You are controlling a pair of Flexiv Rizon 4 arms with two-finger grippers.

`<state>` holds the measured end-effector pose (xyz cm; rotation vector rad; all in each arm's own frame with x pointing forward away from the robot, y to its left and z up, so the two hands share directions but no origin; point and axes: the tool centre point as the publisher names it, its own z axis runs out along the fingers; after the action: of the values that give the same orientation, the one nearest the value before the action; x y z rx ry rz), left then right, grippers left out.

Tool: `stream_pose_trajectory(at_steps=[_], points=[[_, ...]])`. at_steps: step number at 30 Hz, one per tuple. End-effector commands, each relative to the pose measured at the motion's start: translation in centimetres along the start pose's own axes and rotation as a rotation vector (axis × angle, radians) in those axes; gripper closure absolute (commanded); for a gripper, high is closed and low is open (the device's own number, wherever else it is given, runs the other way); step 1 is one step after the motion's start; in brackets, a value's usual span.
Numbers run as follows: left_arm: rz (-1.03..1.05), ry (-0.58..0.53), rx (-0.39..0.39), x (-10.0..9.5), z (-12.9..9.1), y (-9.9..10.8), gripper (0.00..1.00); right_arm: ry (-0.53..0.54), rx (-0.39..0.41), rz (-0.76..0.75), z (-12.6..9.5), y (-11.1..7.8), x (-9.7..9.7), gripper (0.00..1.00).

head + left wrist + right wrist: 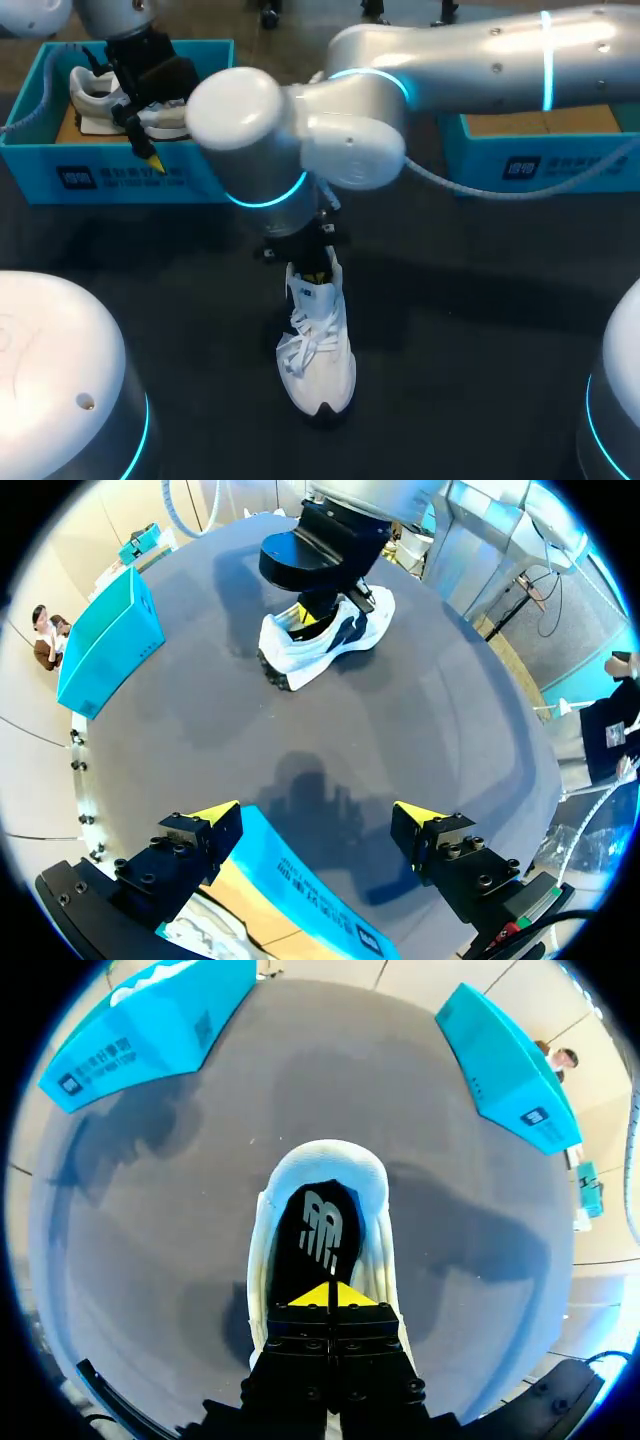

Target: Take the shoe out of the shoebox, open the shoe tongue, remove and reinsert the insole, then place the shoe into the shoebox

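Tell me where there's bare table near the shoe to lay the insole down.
Bare table lies both sides of the white shoe: a wide patch toward the right box, another toward the front wall of the left shoebox. Crowded: the shoe's heel, under the right gripper, and that shoebox wall, under the left gripper.

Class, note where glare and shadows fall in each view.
Head view: glare streaks the right arm; shadow darkens the table beside the shoe. Left wrist view: a blocky shadow lies ahead of the shoebox. Right wrist view: broad shadows flank the shoe.
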<state>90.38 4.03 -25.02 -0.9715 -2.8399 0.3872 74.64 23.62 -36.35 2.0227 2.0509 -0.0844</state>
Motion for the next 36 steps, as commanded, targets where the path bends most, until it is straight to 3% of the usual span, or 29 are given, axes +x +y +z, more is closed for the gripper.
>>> stream_pose_trajectory(at_steps=[1, 6, 7, 8, 10, 20, 29, 36], points=[[0.001, 0.001, -0.003, 0.0, -0.1, 0.0, 0.0, -0.088, -0.002, 0.016, 0.1, -0.1, 0.7, 1.0], [0.001, 0.001, -0.003, 0.0, -0.1, 0.0, 0.0, -0.088, -0.002, 0.016, 0.1, -0.1, 0.7, 1.0], [0.001, 0.001, -0.003, 0.0, -0.1, 0.0, 0.0, -0.158, 0.0, 0.03, -0.2, 0.3, 0.7, 1.0], [0.001, 0.001, -0.003, 0.0, -0.1, 0.0, 0.0, -0.145, -0.023, 0.007, -0.3, 0.8, 0.6, 1.0], [0.001, 0.001, -0.003, 0.0, -0.1, 0.0, 0.0, -0.225, -0.025, 0.026, -0.4, 1.5, 0.5, 1.0], [0.001, 0.001, -0.003, 0.0, -0.1, 0.0, 0.0, -0.269, -0.101, -0.008, 0.7, 3.9, 0.1, 1.0], [0.001, 0.001, -0.003, 0.0, -0.1, 0.0, 0.0, -0.314, -0.157, -0.017, 2.8, 4.1, 0.2, 1.0], [0.001, 0.001, -0.003, 0.0, -0.1, 0.0, 0.0, -0.328, -0.155, -0.016, 2.7, 3.3, -0.2, 1.0]])
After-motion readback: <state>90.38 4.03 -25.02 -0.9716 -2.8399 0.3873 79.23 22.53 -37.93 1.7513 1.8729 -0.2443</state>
